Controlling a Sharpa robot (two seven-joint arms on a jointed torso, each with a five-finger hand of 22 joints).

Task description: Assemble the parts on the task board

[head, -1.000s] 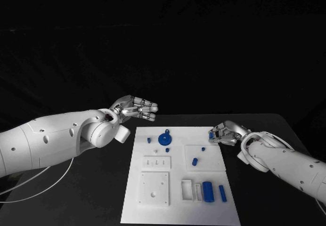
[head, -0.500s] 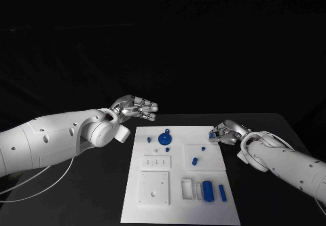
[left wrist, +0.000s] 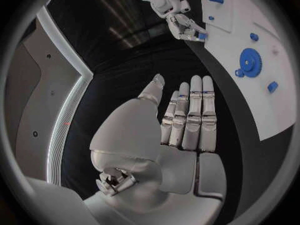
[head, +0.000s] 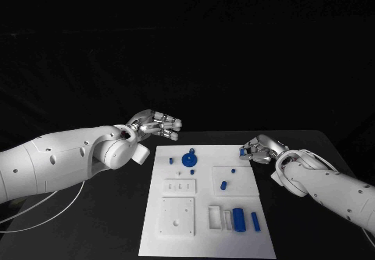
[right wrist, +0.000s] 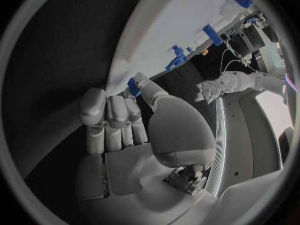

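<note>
The board (head: pixel 207 216) lay flat on the black desk (head: pixel 117 216), between the two arms. The gear (head: pixel 189 160) rested near the board's far edge, with a small peg (head: pixel 172 161) just beside it on the side toward the left arm. A short pin (head: pixel 224 185) lay on the raised square pad (head: pixel 244 187) in the board's right half, and a smaller stud (head: pixel 233 171) stood on the same pad, farther from the robot. A cylinder (head: pixel 239 220) and a slim bar (head: pixel 256 221) lay side by side near the board's near right corner.

The left hand (head: pixel 157 125) hovered off the board's far left corner, above the desk. Its fingers (left wrist: pixel 190 116) were extended side by side and held nothing.

The right hand (head: pixel 259 149) was at the board's far right corner. Its fingers (right wrist: pixel 111 116) were curled inward, and a small blue part (right wrist: pixel 134 86) sat pinched at the fingertips, over the board's edge. The left wrist view showed the same part (left wrist: pixel 202 35) in that hand at the board's corner.
</note>
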